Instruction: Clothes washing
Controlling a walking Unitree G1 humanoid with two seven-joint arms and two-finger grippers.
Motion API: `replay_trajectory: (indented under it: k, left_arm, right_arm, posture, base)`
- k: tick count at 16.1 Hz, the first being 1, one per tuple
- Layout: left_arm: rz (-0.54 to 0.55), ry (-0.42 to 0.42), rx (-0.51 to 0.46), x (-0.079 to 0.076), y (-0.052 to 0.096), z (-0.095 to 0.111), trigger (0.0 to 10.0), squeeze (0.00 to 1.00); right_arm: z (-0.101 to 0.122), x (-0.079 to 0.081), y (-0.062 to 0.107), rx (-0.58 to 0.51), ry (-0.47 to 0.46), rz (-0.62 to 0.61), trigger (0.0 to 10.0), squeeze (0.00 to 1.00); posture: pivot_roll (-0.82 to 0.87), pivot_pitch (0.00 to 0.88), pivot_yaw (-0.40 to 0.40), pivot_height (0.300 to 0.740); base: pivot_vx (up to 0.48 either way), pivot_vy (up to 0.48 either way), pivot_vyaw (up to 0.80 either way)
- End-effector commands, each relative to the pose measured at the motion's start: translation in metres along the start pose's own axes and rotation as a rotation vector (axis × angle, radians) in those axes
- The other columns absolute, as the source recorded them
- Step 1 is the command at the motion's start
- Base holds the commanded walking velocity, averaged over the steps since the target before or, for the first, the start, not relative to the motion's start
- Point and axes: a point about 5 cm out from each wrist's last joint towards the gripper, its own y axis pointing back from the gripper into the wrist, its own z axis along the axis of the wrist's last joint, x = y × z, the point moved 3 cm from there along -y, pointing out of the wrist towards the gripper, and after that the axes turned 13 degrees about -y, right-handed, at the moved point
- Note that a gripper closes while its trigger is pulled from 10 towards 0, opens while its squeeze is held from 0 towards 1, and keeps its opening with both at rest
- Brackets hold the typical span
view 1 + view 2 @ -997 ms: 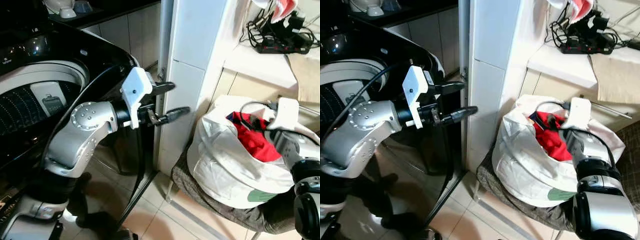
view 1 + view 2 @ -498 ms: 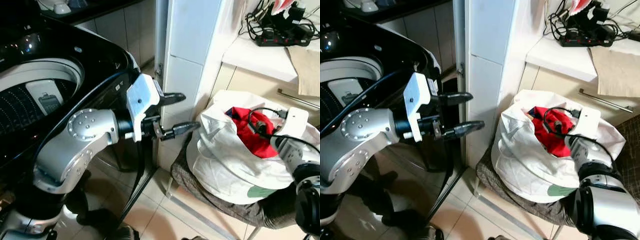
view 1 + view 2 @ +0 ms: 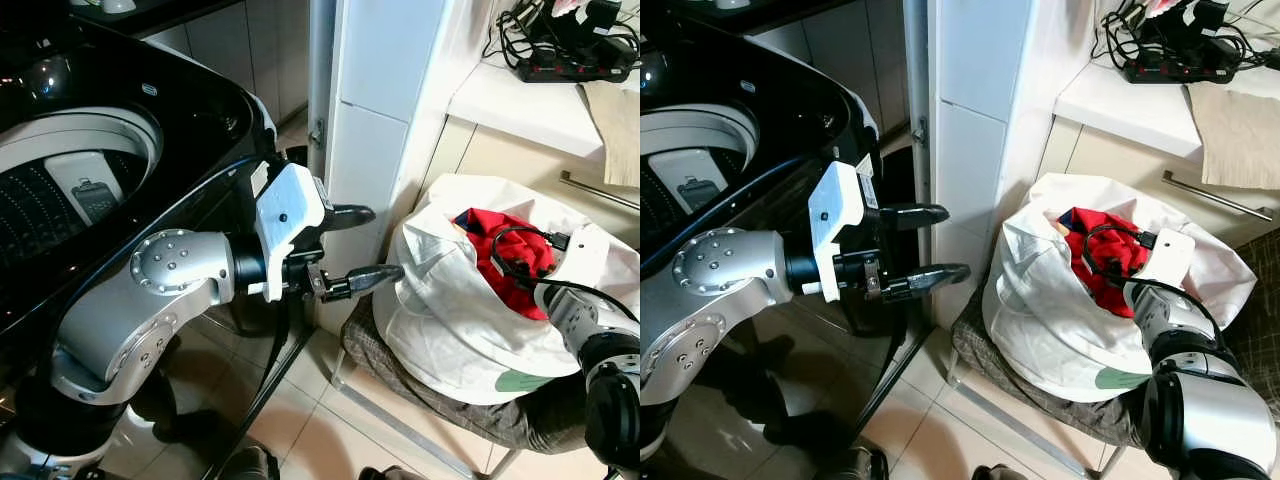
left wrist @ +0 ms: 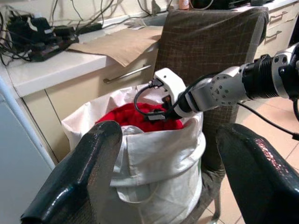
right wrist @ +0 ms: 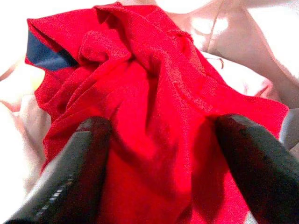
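The right gripper [image 5: 154, 154] is down in the white laundry bag [image 3: 450, 320], its two black fingers [image 5: 74, 172] spread wide w/ the red garment [image 5: 140, 102] between them; the cloth bulges up in the gap and touches the inner sides of both fingers, but they are not closed on it. A dark blue patch [image 5: 44, 51] of the garment shows beyond one fingertip. In the eye views the right wrist's white housing [image 3: 1168, 258] sits at the bag's rim, a black cable [image 3: 1110, 240] looping over the red cloth. The bag stands on a chair w/ brown checked fabric [image 3: 400, 375], next to a white tiled pillar [image 3: 385, 120]. The left gripper [image 3: 355, 245] hangs in the air between the black top-load washing machine [image 3: 90, 150] and the bag, fingers spread apart and holding nothing; its fingertips point toward the bag, near but not touching. The washer's lid is open, drum [image 3: 50, 200] visible. On the counter [image 3: 530, 100] beyond the bag: a power strip w/ tangled cables [image 3: 565, 50].
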Motion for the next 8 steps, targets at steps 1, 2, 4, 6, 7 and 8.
replay_trajectory:
  k: [1, 2, 4, 6, 7, 8]
  left_arm:
    - [-0.029, 0.007, 0.001, -0.0062, -0.0002, 0.0012, 10.0, 0.0]
    - [-0.028, 0.012, 0.006, -0.0063, -0.0011, 0.0008, 10.0, 0.0]
    - [-0.027, 0.013, 0.006, -0.0063, -0.0011, 0.0009, 10.0, 0.0]
    - [-0.025, 0.015, 0.007, -0.0057, -0.0009, 0.0005, 10.0, 0.0]
    - [-0.024, 0.015, 0.011, -0.0057, -0.0005, -0.0003, 10.0, 0.0]
    - [-0.021, 0.017, 0.018, -0.006, -0.0005, -0.0016, 10.0, 0.0]
  right_arm:
    - [0.0049, -0.0006, 0.0002, 0.005, -0.01, -0.005, 0.0, 0.0]
    - [0.0058, -0.0008, 0.0002, 0.006, -0.006, -0.005, 0.0, 0.0]
    - [0.0067, -0.0006, 0.0002, 0.003, -0.009, -0.004, 0.0, 0.0]
    - [0.008, 0.0004, 0.0002, 0.0, -0.01, 0.001, 0.0, 0.0]
    - [0.0075, 0.001, 0.0002, 0.002, -0.005, 0.004, 0.0, 0.0]
    - [0.0061, 0.0022, 0.0, 0.006, -0.001, 0.01, 0.0, 0.0]
  posture:
    - [0.16, 0.155, -0.032, 0.74]
    - [0.16, 0.151, -0.033, 0.74]
    - [0.16, 0.15, -0.035, 0.74]
    - [0.15, 0.147, -0.036, 0.74]
    - [0.15, 0.146, -0.036, 0.74]
    - [0.15, 0.143, -0.038, 0.74]
  base:
    - [0.0, 0.0, 0.0]
    - [0.0, 0.0, 0.0]
    - [0.0, 0.0, 0.0]
    - [0.0, 0.0, 0.0]
    - [0.0, 0.0, 0.0]
    - [0.0, 0.0, 0.0]
